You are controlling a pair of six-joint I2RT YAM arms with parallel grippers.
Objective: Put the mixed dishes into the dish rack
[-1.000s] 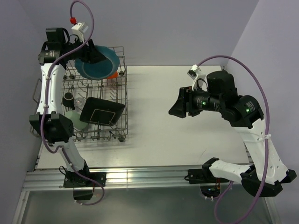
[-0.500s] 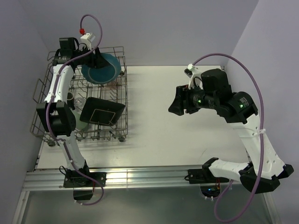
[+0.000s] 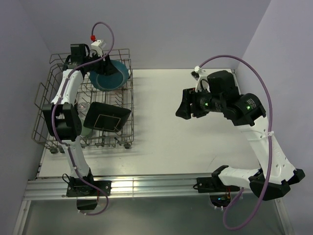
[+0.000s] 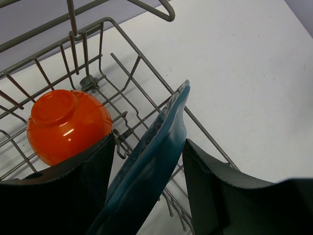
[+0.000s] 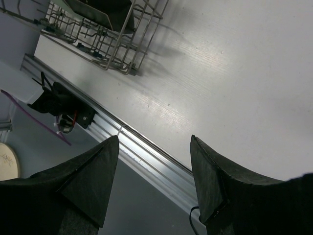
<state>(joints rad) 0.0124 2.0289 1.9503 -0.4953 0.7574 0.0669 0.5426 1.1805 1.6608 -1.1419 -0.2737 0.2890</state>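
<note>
The dish rack [image 3: 128, 105] is a grey wire basket at the table's left; its wires also show in the left wrist view [image 4: 146, 68]. My left gripper [image 3: 107, 72] is over its far end, shut on the teal scalloped plate [image 3: 116, 78], which it holds on edge and tilted above the wires [image 4: 161, 142]. The orange bowl [image 4: 68, 125] lies upside down in the rack below the plate. The black square plate [image 3: 106, 116] leans in the near part. The pale green cup [image 3: 85, 130] is partly hidden beside it. My right gripper [image 3: 182, 110] is open and empty over the table [image 5: 154, 142].
My left arm [image 3: 62, 105] lies over the rack's left side and hides the small items there. The white table [image 3: 195, 147] reaches from the rack to the right wall. An aluminium rail [image 3: 146, 186] runs along the near edge, also in the right wrist view [image 5: 146, 154].
My left gripper has lowered the teal plate over the rack's far end, the arm straightening over the rack. My right gripper has drifted slightly left and stays open.
</note>
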